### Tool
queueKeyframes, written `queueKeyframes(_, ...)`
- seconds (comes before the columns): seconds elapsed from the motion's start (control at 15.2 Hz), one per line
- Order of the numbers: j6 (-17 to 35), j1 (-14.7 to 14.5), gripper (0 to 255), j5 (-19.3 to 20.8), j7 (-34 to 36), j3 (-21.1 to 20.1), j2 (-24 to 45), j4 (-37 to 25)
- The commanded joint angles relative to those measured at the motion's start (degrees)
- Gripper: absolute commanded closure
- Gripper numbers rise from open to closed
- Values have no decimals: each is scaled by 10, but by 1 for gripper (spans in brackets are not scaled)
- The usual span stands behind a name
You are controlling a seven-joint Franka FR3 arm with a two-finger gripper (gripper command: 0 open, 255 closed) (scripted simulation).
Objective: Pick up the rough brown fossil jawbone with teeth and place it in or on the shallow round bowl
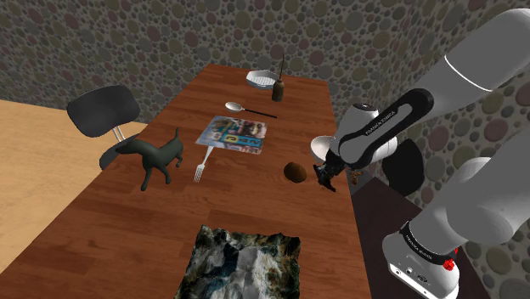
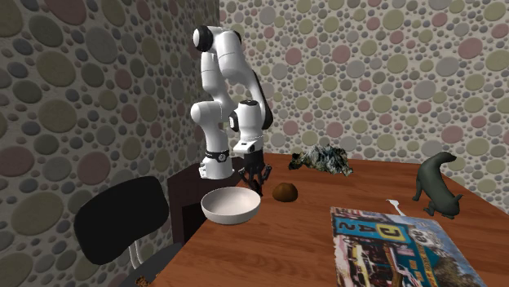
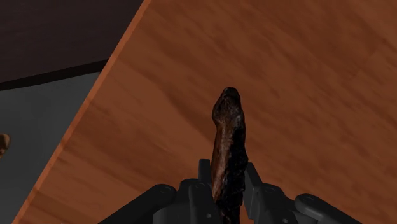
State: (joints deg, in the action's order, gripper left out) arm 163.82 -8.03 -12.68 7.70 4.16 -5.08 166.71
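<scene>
Gripper (image 3: 228, 173): fingers closed on the jawbone (image 3: 226, 127), clasping it at one end. The rest of the bone juts out past the fingertips, dark brown, rough, with a lighter streak along one side. In the wrist view I see bare wooden table (image 3: 305, 76) under it, with the table edge close by and grey floor beyond.

Shoulder view: the gripper (image 1: 327, 178) hangs low over the table's right edge, just beside the shallow white bowl (image 1: 320, 149), which the forearm partly covers. In the second exterior view the gripper (image 2: 253, 179) sits just behind the bowl (image 2: 231, 205), beyond its far rim (I can't tell from here whether the bone's tip is inside the rim line).

Near the gripper, on the wood: a round brown lump (image 1: 295, 172), close to the bowl but apart from it.

Further out along the table (image 1: 127, 221):
- magazine (image 1: 233, 134), lying flat, mid-table
- fork (image 1: 200, 166) just beside the magazine's near corner
- dark grey dog figure (image 1: 157, 158), standing, toward the shoulder view's left
- spoon (image 1: 246, 108) beyond the magazine
- bottle (image 1: 279, 81) upright at the far end, touching or just beside a second white bowl (image 1: 260, 79)
- craggy rock-like mass (image 1: 242, 259) at the near end

Dark chair (image 1: 106, 115) off the table's left side.
</scene>
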Motion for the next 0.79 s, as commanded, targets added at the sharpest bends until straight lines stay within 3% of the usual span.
queueKeyframes(0.0,-24,8,255,23,17,-2,-28,3)
queueKeyframes(0.73,-154,34,255,69,55,-16,-150,-5)
